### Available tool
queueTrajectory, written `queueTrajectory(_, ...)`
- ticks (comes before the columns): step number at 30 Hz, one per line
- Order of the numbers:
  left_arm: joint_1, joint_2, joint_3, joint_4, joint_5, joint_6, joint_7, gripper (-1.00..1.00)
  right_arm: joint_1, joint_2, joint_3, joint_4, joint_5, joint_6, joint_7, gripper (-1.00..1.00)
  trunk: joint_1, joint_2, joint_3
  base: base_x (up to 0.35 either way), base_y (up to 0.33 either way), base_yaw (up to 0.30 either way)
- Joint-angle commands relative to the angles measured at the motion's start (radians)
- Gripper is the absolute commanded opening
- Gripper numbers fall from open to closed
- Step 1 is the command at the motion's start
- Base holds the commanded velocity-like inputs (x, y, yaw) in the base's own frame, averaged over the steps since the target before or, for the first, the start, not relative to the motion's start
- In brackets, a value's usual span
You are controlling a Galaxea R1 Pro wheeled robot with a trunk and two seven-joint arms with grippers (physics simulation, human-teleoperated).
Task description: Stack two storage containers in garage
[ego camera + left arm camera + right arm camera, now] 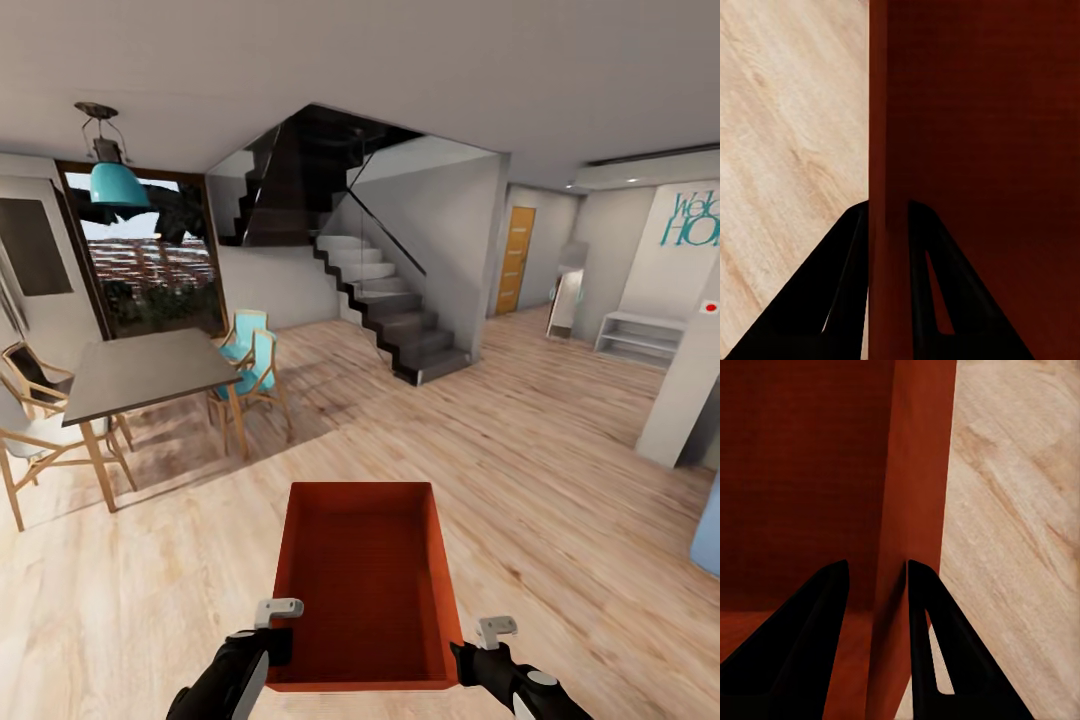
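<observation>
I hold one orange-red storage container (365, 580), open-topped and empty, low in front of me over the light wood plank floor (560, 470). My left gripper (280, 645) is shut on its left wall (886, 150), one finger inside and one outside. On the opposite side my right gripper (463, 660) is shut on the right wall (916, 495) the same way. In both wrist views black fingers (840, 285) (926, 630) straddle the thin red wall, with plank floor beyond it. The garage is out of view.
A grey dining table (140, 372) with wood and teal chairs (250, 365) stands at the left. Dark stairs (400, 320) rise ahead. A hallway with an orange door (514, 260) opens at the right, past a white shelf (640, 340) and a wall corner (685, 400).
</observation>
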Motion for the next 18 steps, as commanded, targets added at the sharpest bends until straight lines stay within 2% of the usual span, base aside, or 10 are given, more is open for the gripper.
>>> queueTrajectory(1,-0.001,-0.002,0.009,-0.003,-0.025,0.006,0.002,-1.00,-0.001,-0.001,0.012,0.000,-0.015,-0.001,0.001,-1.00,0.001,-0.002,-0.002,0.322,0.000,-0.003)
queueTrajectory(8,0.000,-0.002,0.009,-0.003,-0.025,0.006,0.002,-1.00,-0.001,-0.001,0.012,0.000,-0.015,-0.001,0.001,-1.00,0.001,-0.002,-0.004,0.323,0.000,-0.016)
queueTrajectory(18,-0.001,-0.002,0.010,-0.003,-0.025,0.006,0.001,-1.00,-0.001,-0.001,0.011,0.000,-0.015,-0.001,0.001,-1.00,0.001,-0.002,-0.015,0.046,0.000,-0.061)
